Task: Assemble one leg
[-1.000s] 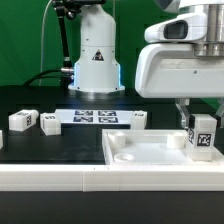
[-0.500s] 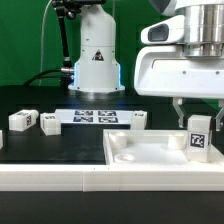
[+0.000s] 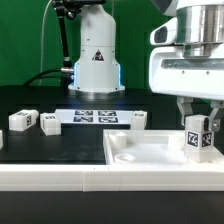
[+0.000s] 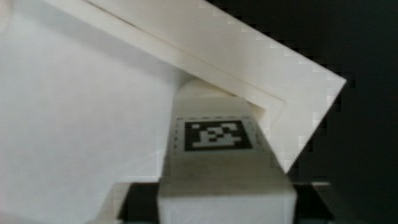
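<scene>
Exterior view: the hand (image 3: 199, 122) is closed on the leg (image 3: 199, 139), a white rectangular post held upright with its marker tag facing the camera, one finger (image 3: 184, 112) visible on each side of its upper edge. The leg stands over the corner of the white tray-like piece (image 3: 150, 160) at the exterior view's right; contact between the leg's base and the tray cannot be confirmed. On the black surface (image 3: 40, 100), four further white legs lie loose: three (image 3: 22, 120) (image 3: 50, 123) at the exterior view's left and one (image 3: 138, 119) just beside the marker board (image 3: 95, 117). Wrist view: the leg (image 4: 219, 150) runs between the two dark fingers (image 4: 134, 203), tag visible, its far end at the raised rim of the tray corner (image 4: 267, 70).
</scene>
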